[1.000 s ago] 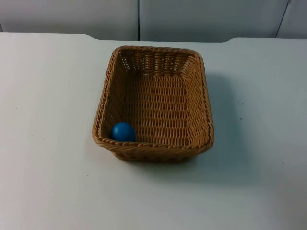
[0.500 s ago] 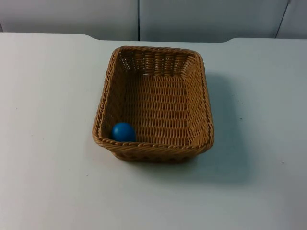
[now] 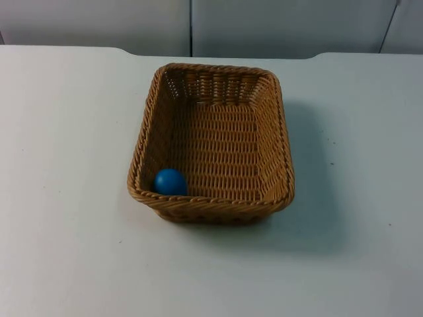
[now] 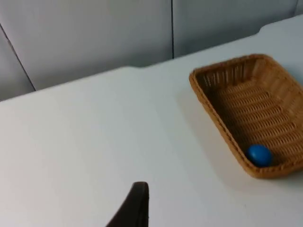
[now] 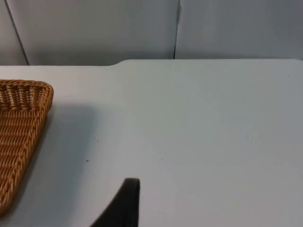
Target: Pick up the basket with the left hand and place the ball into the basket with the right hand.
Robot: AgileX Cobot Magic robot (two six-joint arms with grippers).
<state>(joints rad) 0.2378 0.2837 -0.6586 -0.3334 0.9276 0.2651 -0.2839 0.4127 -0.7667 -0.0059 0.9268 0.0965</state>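
A brown wicker basket [image 3: 210, 209] stands on the white table, a little past its middle. A blue ball [image 3: 170, 181] lies inside it, in the near left corner against the wall. In the left wrist view the basket [image 4: 215, 116] and the ball [image 4: 259, 154] lie well away from my left gripper [image 4: 135, 208], which hangs over bare table. My right gripper [image 5: 125, 203] also waits over bare table, with one corner of the basket [image 5: 21, 123] off to its side. Neither gripper touches the basket or the ball.
The grey partition wall [image 3: 192, 26] closes the table's far edge, just behind the basket. White table top [image 3: 66, 198] surrounds the basket on every side.
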